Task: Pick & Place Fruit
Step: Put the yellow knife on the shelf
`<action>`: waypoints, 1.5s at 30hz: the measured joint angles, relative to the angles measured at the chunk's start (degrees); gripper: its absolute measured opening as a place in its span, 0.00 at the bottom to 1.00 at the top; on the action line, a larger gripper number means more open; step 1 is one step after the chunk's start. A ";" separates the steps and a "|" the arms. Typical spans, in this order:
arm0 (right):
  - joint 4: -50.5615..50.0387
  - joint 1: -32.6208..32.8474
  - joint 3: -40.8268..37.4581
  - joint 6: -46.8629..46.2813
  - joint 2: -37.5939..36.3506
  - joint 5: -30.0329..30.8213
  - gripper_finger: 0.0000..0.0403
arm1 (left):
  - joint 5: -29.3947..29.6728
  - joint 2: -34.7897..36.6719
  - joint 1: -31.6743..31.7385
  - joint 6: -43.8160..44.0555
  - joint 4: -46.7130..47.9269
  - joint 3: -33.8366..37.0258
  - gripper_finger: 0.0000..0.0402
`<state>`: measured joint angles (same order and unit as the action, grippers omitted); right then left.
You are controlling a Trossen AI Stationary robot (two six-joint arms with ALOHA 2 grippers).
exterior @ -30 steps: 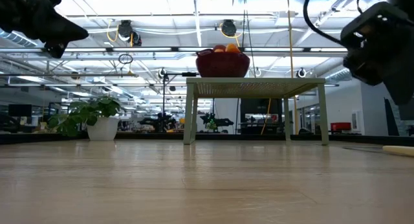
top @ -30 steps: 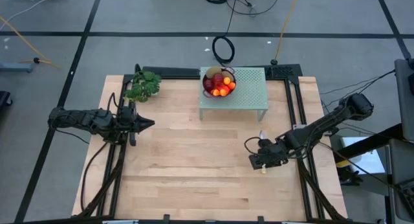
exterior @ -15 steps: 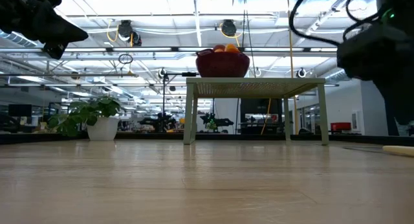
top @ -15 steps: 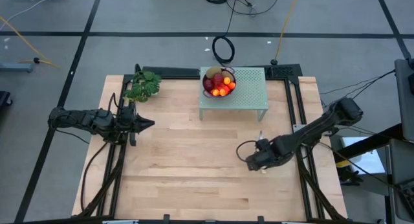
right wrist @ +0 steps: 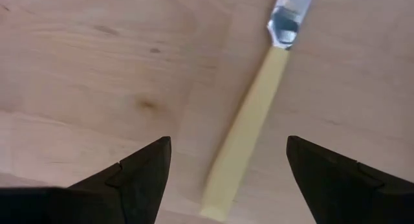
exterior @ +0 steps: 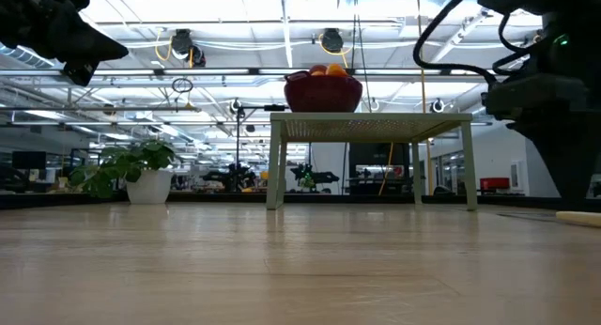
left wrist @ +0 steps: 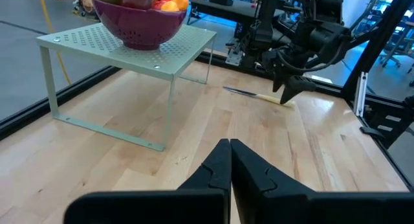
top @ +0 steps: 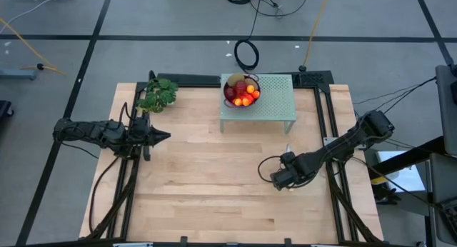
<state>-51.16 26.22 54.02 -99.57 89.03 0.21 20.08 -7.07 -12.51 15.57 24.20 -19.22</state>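
In the purple bowl point(top: 241, 91) on the perforated stand point(top: 275, 104), the fruit point(top: 243, 93) is being kept: light, round, bruisable, best cupped at the sides. Right gripper point(right wrist: 226, 169) fingers are being held spread over the knife point(right wrist: 249, 123); left gripper point(left wrist: 229, 160) fingers are pressed together, empty.

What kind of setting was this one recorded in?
Probably a robotics lab or workshop hall: a wooden table on a dark frame, cables on a grey floor, ceiling strip lights and more workstations behind.

No readable text, label or number anywhere in view.
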 joint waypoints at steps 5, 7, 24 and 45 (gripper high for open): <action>-2.22 0.43 0.00 0.18 0.00 -0.10 0.74 | 0.00 0.00 -0.01 0.17 0.01 0.00 0.04; -2.93 0.46 0.00 0.14 0.00 0.00 0.74 | 0.00 0.00 -0.01 0.20 0.01 0.00 0.06; -2.93 0.46 -0.02 1.40 0.00 -0.22 0.74 | 0.00 0.00 0.02 0.39 -0.01 0.00 0.03; 0.04 0.46 -0.17 3.47 0.00 -0.51 0.73 | -0.01 0.00 0.01 1.09 0.01 0.00 0.03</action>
<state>-51.11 26.68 53.84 -96.09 89.03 -0.31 20.07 -7.07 -12.50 16.67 24.21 -19.22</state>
